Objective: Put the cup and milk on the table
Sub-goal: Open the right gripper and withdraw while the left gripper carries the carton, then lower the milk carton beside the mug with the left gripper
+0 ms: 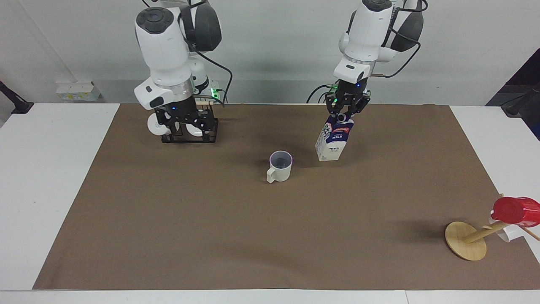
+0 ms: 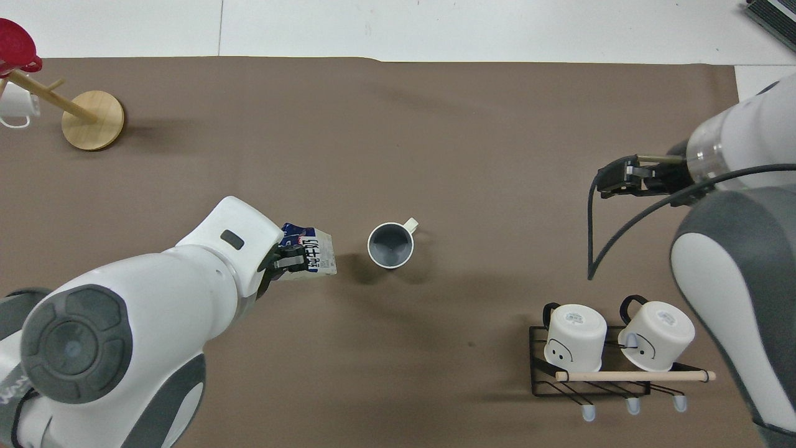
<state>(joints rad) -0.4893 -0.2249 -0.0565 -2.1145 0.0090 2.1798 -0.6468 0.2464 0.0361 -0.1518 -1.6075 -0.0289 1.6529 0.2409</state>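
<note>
Your left gripper point(image 1: 346, 115) is clamping the milk point(image 1: 333, 140) by its gable top, the carton hanging tilted over the brown sheet beside the cup point(image 1: 279, 166), toward the left arm's end. The cup is already standing upright on the table point(image 1: 50, 177), mid-sheet. Your right gripper point(image 1: 185, 122), fingers spread and carrying nothing, is hovering over the sheet beside the black mug rack point(image 2: 587, 367). You are best levelling the carton before lowering it, judging by its lean, and releasing only once its base sits flat. Bare sheet is lying open all around; the upright wooden stand point(image 1: 466, 240) and red cup point(image 1: 515, 210) sit well apart, by the table's edge.
</note>
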